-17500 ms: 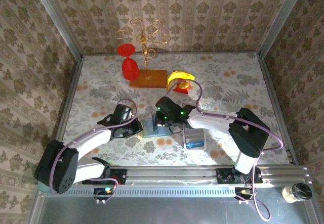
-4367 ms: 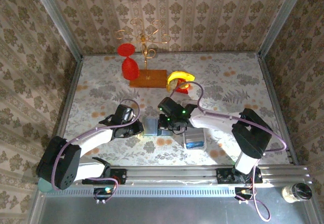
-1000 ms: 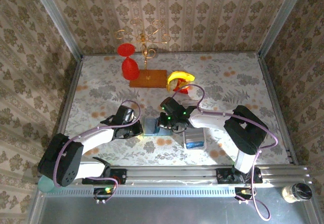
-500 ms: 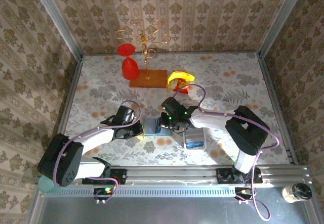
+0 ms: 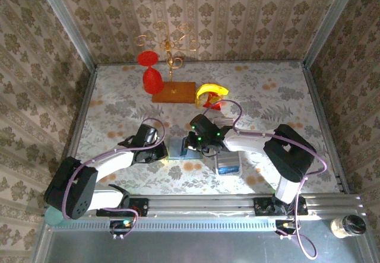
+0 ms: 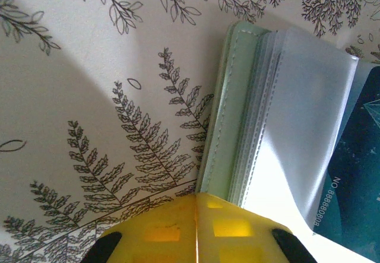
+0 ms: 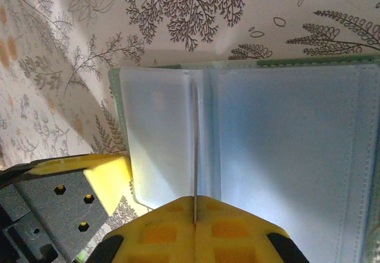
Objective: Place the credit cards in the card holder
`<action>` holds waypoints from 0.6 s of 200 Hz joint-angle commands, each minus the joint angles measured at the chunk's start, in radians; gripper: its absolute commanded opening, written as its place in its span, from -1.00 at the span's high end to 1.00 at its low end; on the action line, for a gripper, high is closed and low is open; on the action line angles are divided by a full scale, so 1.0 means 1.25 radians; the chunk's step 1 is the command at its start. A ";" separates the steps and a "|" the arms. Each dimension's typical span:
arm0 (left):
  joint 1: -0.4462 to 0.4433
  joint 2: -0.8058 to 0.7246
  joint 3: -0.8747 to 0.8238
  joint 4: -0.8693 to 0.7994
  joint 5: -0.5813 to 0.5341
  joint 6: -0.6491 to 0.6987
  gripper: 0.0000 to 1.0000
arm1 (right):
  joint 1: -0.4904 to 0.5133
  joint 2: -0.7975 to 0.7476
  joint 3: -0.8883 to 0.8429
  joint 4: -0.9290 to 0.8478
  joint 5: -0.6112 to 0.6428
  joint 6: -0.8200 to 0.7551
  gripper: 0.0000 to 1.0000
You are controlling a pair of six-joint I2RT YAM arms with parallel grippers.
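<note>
**A:** While both arms reach toward the middle of the counter (image 5: 267, 97), where does the card holder sit?

**B:** The card holder (image 5: 176, 148) lies open on the floral counter between the two claws, nearer the front edge than the back wall. From the left wrist, its sage-green cover shows a stitched edge, with clear plastic sleeves fanned out to the right of it.

**A:** And the left claw?

**B:** The left claw (image 6: 196, 202) has its yellow fingers pressed together, tips touching the near corner of the green cover. Whether they pinch the cover, I cannot tell.

**A:** The right one?

**B:** The right claw (image 7: 195, 208) is clamped on a credit card (image 7: 194, 150). From the right wrist the card is edge-on, a thin line standing over the fold between two sleeve pages. The left wrist camera shows its dark blue face with a printed number, partly overlapped by a clear sleeve. Whether it sits inside a pocket, I cannot tell.

**A:** Anything else around?

**B:** A white tray (image 5: 229, 159) lies just right of the right claw, with another blue card (image 5: 227, 169) in it. Well behind stand a red goblet (image 5: 152, 78), a gold wire stand (image 5: 170, 46) on a wooden base, and a banana (image 5: 212, 89).
</note>
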 commanded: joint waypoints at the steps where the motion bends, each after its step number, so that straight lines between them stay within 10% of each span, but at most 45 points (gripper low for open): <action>1: -0.010 -0.003 -0.016 -0.008 -0.006 -0.009 0.84 | -0.004 0.007 -0.016 0.039 0.000 0.022 1.00; 120: -0.017 0.001 -0.012 -0.006 -0.007 -0.011 0.85 | -0.004 0.007 -0.046 0.073 -0.026 0.083 1.00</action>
